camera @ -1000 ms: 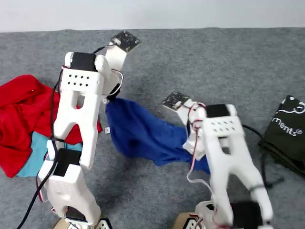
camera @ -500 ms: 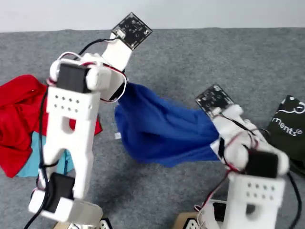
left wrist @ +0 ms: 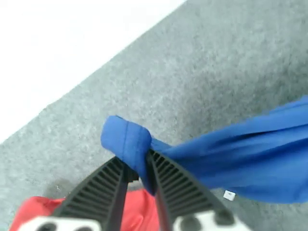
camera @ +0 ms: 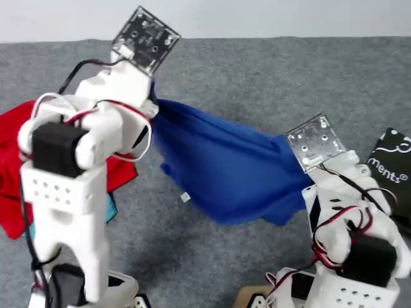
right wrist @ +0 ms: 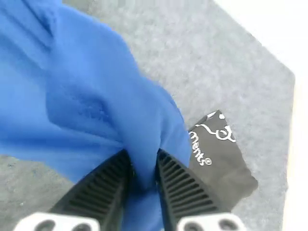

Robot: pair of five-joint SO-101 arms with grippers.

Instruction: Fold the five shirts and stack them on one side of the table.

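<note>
Your left gripper has its ribbed fingers clenched on a bunched corner of the blue shirt, and a small knob of cloth pokes out past the tips. Your right gripper is likewise pinched tight on a gathered fold of the same shirt, the fabric running down between its two pads.

From those two grips the blue shirt spans the gap between your arms, higher at the left arm's end and sagging in the middle above the grey table. You cannot tell from these views whether its lowest edge touches the surface. A small white tag hangs at its lower hem; the left wrist view catches it too, but nothing on it is legible.

Behind your left arm lies the crumpled red shirt. Beside your right arm, at the table's edge, sits the black shirt, which carries white lettering and a looping white line drawing.
</note>
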